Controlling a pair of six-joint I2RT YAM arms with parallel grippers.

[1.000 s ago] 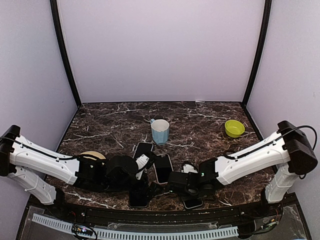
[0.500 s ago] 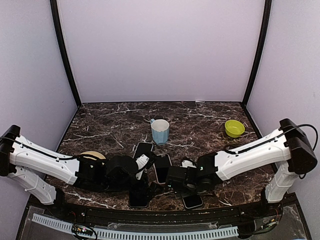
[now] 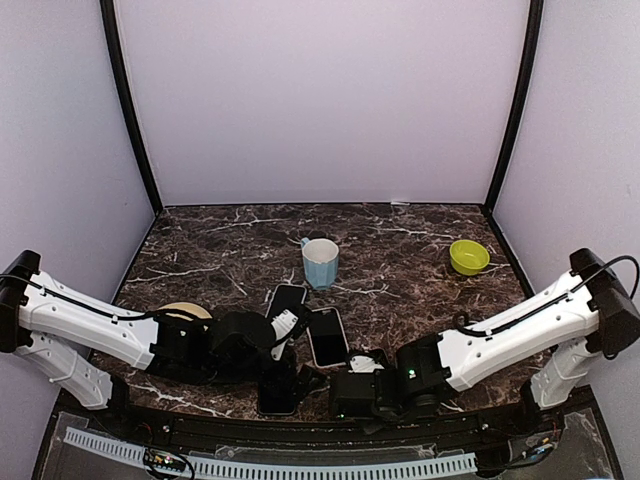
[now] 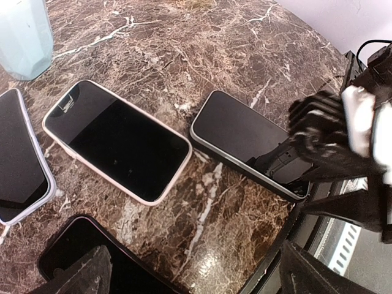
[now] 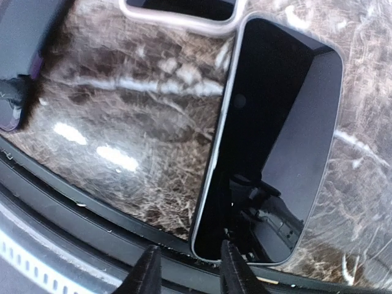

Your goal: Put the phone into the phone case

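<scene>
A bare phone with a silver edge (image 5: 275, 135) lies face up near the table's front edge; it also shows in the left wrist view (image 4: 245, 141). My right gripper (image 5: 191, 269) is closing. One finger (image 5: 236, 269) is over the phone's near corner and the other is off its long edge. In the top view the right gripper (image 3: 342, 385) hides that phone. A phone in a pinkish case (image 4: 116, 141) and one in a lavender case (image 4: 18, 159) lie beside it. My left gripper (image 4: 202, 278) is open and empty above a black slab (image 4: 92, 257), which may be a phone or a case.
A light blue cup (image 3: 320, 262) stands behind the phones and a green bowl (image 3: 468, 256) sits at the back right. A tan disc (image 3: 185, 312) lies by the left arm. The black front rail (image 5: 92, 208) runs just under the right fingers.
The right arm has swung toward the front edge and to the left. Its gripper now covers the bare phone in the top view. The left arm has not moved.
</scene>
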